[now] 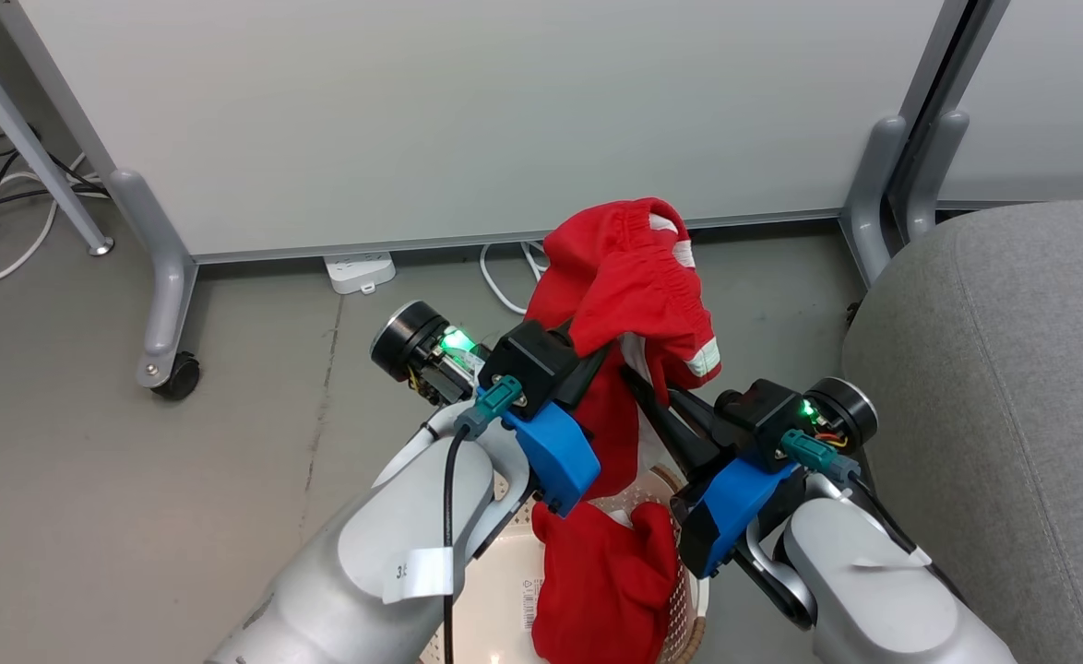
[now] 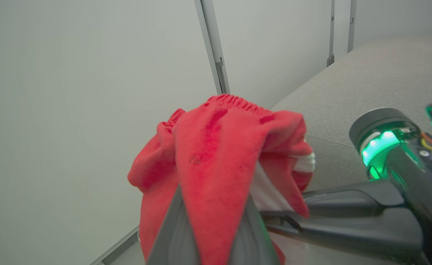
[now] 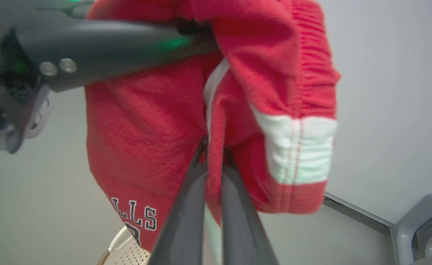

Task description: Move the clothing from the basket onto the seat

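A red garment [image 1: 629, 277] with white trim hangs lifted above the basket [image 1: 505, 572], held by both grippers. My left gripper [image 1: 597, 346] is shut on its bunched top, fingertips buried in the fabric [image 2: 216, 154]. My right gripper [image 1: 638, 378] comes in from the right and is shut on a fold just below, with cloth [image 3: 157, 129] pinched between its closed fingers [image 3: 186, 206]. Dark printed letters show on the hanging part. More red clothing [image 1: 606, 581] lies in the cream basket, within its rim. The grey seat [image 1: 1012, 387] stands to the right.
A pale grey wheeled partition panel [image 1: 468, 120] stands close behind the garment, its caster foot [image 1: 177, 373] at the left and another foot [image 1: 874, 184] beside the seat. A white power strip [image 1: 359, 272] and cables [image 1: 6, 212] lie on the grey floor.
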